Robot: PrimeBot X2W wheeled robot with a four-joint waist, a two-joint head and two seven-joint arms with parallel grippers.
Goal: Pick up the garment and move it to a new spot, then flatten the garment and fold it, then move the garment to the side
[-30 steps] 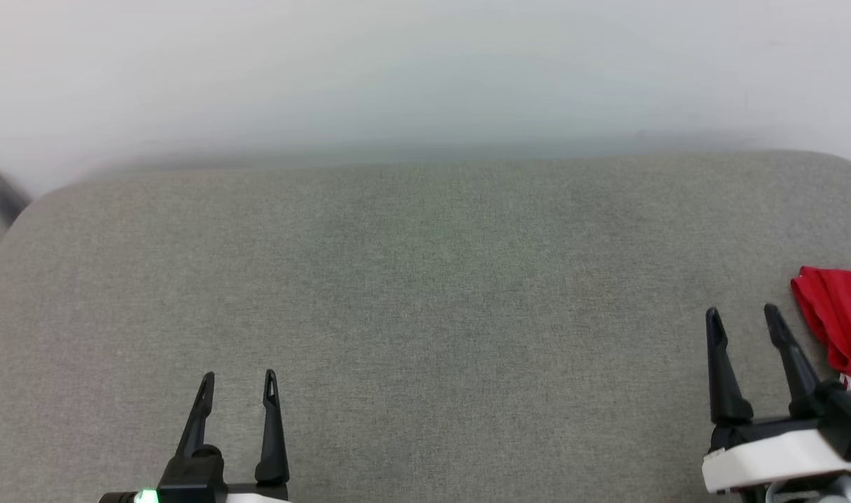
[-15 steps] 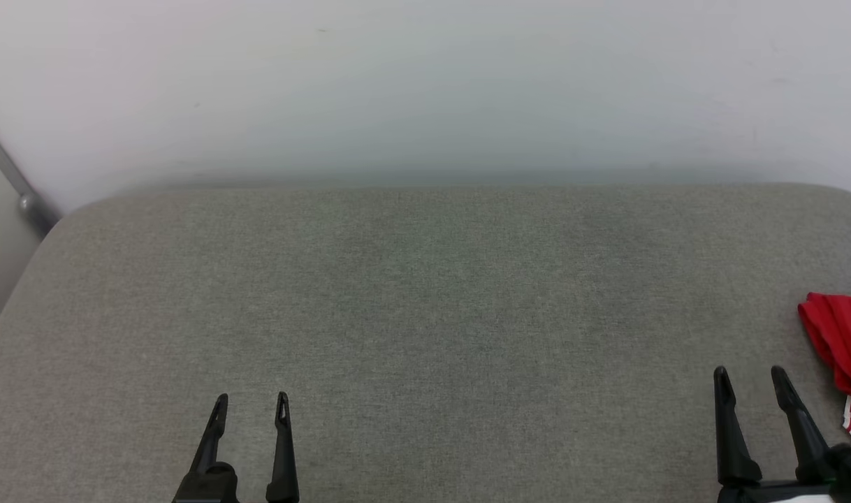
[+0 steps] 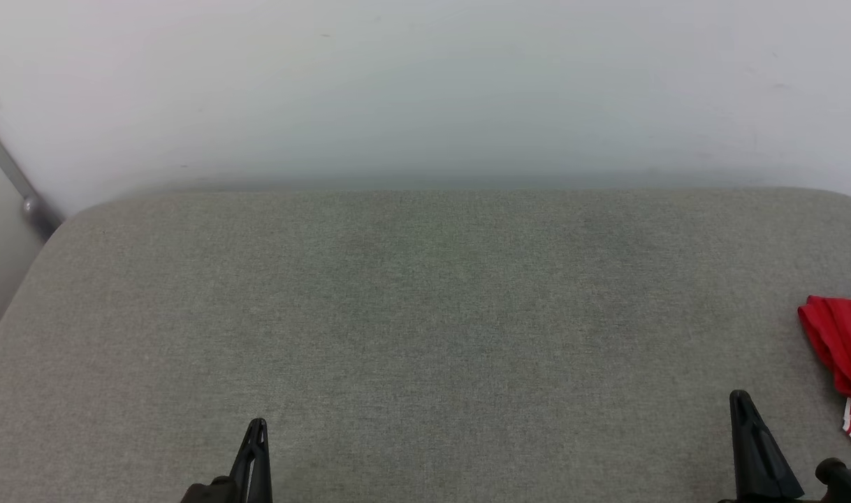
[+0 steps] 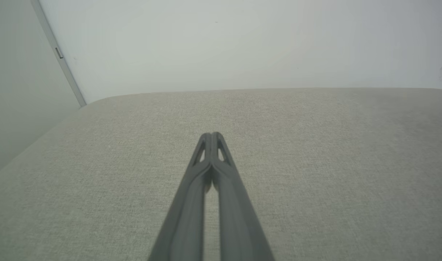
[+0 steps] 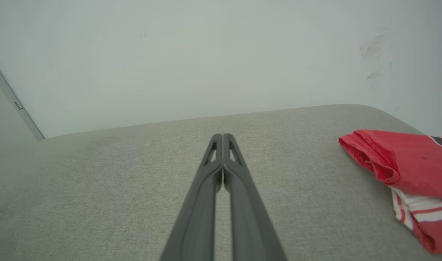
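Fingers that stood apart a second ago are now pressed together on both arms: the left claw [image 4: 211, 135] and the right claw [image 5: 222, 136] each show their two long dark fingers meeting at the tips, with nothing between them. Both also sit lower in the head view than before, though the camera has tipped a little too, so I would not read much into that. The garment [image 5: 402, 165] lies where it lay, at the right edge of the worktop [image 3: 425, 314], near the right claw but not touching it. Neither claw holds it, so my judgement is that any grab calls for the right claw to spread again first. Whether the heap awaits its first lift or has been set aside I cannot tell (much of it runs off the picture's edge). It is thin, slightly glossy red cloth, rolled into a soft bulging fold at its near end, with red-and-white striped trim below and a scrap of dark lettering; it looks limp and likely to sag. The worktop is padded, covered in coarse grey weave, with rounded corners, against a plain pale wall [image 3: 425, 84].
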